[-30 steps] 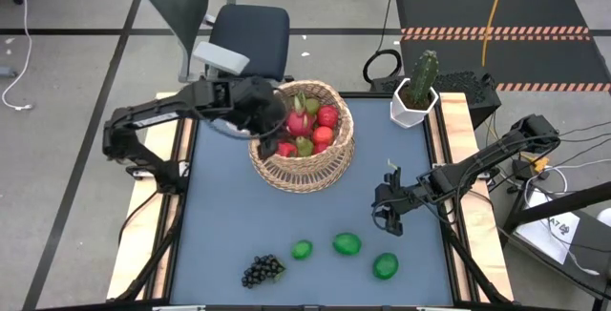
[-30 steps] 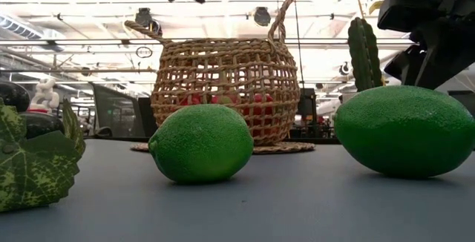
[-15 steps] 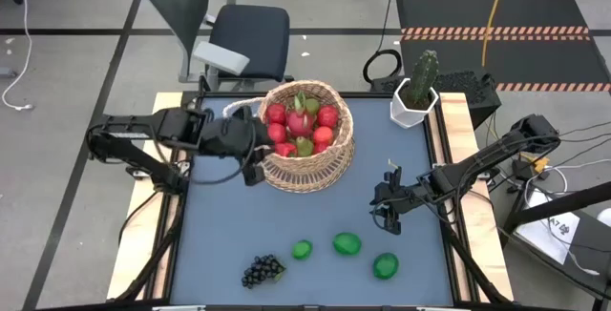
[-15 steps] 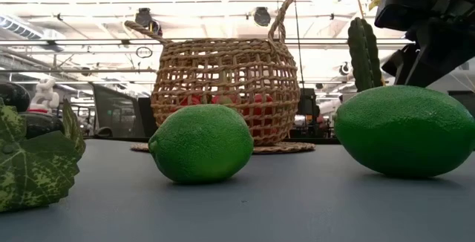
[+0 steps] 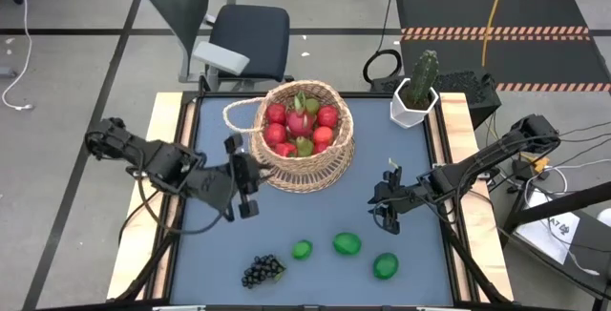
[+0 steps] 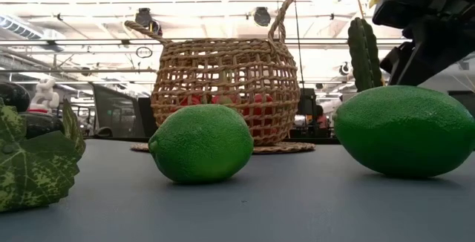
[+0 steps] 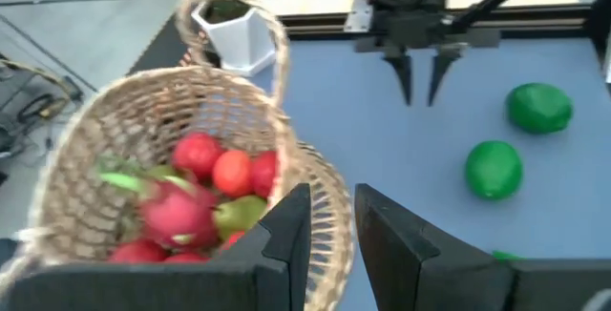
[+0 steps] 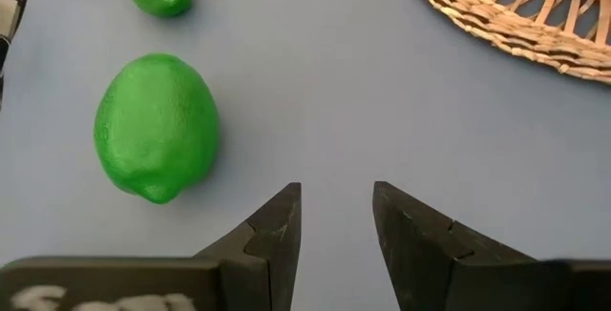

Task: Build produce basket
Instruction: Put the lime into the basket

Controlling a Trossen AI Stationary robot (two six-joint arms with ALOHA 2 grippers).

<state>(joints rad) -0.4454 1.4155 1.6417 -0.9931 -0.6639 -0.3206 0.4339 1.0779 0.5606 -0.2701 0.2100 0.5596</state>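
The woven basket (image 5: 304, 137) stands at the table's far middle, holding red apples, a pink dragon fruit and a green pear (image 7: 205, 192). Its looped handle (image 5: 239, 113) sticks out on the left. My left gripper (image 5: 250, 187) hovers open and empty just left of the basket's near wall (image 7: 329, 211). My right gripper (image 5: 386, 219) hangs open and empty over the table at right (image 8: 336, 206). Three limes (image 5: 302, 250) (image 5: 347, 244) (image 5: 385, 265) and a dark grape bunch (image 5: 263, 271) lie on the table near its front edge.
A white pot with a cactus (image 5: 413, 93) stands at the far right corner. Bare blue tabletop (image 5: 220, 244) lies between the two grippers and the limes. An office chair (image 5: 239, 34) stands beyond the far edge.
My left gripper has drawn back from above the basket's left rim, swinging toward the table's near edge and turning as it went. It now hangs beside the basket. The basket and the fruit have stayed put.
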